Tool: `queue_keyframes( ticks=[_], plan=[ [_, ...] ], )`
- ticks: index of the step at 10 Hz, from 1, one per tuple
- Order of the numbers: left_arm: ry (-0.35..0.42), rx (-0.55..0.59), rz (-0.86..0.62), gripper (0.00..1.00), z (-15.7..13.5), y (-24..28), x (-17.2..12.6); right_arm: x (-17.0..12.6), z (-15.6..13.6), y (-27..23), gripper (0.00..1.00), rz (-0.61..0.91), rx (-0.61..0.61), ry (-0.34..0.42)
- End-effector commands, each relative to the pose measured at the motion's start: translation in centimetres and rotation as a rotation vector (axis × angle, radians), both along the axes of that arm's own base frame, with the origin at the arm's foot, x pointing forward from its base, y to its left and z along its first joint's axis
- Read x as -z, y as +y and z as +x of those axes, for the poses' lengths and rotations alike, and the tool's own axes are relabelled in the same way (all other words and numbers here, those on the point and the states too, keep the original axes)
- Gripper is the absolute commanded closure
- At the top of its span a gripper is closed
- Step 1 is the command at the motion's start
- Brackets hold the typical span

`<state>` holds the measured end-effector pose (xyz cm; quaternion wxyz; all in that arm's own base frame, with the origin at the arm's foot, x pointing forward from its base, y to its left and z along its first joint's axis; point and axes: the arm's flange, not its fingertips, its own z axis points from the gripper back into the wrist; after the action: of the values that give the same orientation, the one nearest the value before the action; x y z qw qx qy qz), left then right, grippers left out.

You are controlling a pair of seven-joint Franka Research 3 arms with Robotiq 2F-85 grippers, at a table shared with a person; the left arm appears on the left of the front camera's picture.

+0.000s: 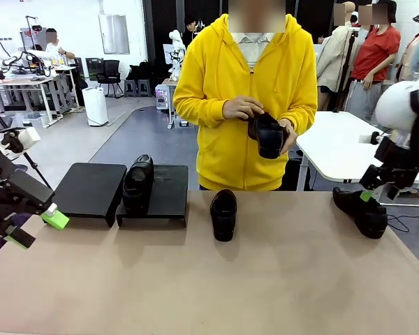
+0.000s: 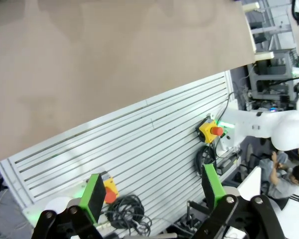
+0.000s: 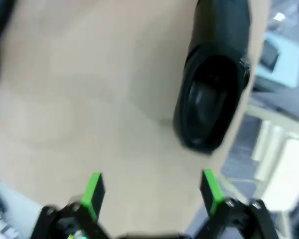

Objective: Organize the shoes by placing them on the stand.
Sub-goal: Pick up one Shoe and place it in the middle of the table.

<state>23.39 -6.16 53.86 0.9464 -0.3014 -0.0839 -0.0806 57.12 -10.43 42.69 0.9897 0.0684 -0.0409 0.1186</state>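
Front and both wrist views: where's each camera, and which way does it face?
Front: fixed on the robot's side, facing across the table at the person holding a shoe; left end effector, right end effector at the sides.
Left wrist: rides the wrist, facing down past the table's edge at a slatted panel; own end effector open below.
Right wrist: rides the wrist, facing down at the table and the right-edge shoe; own end effector open below.
Shared: front and right wrist show that shoe.
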Motion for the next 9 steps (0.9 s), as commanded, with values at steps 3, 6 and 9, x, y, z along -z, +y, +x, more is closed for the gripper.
queue_keyframes(
  ticks=[3,6,9],
  plan=[
    [-0.008,0.020,-0.012,0.00,0.1,0.3,-0.1,3.6,3.7,-1.3,0.00,0.034,-0.066,-0.020],
    [-0.008,0.020,-0.012,0.00,0.1,0.3,-0.1,5.5,5.1,-1.1,0.00,0.063,-0.076,0.004],
    [-0.008,0.020,-0.012,0.00,0.1,0.3,-0.1,5.4,5.4,-0.6,0.00,0.056,-0.091,0.015]
  ],
)
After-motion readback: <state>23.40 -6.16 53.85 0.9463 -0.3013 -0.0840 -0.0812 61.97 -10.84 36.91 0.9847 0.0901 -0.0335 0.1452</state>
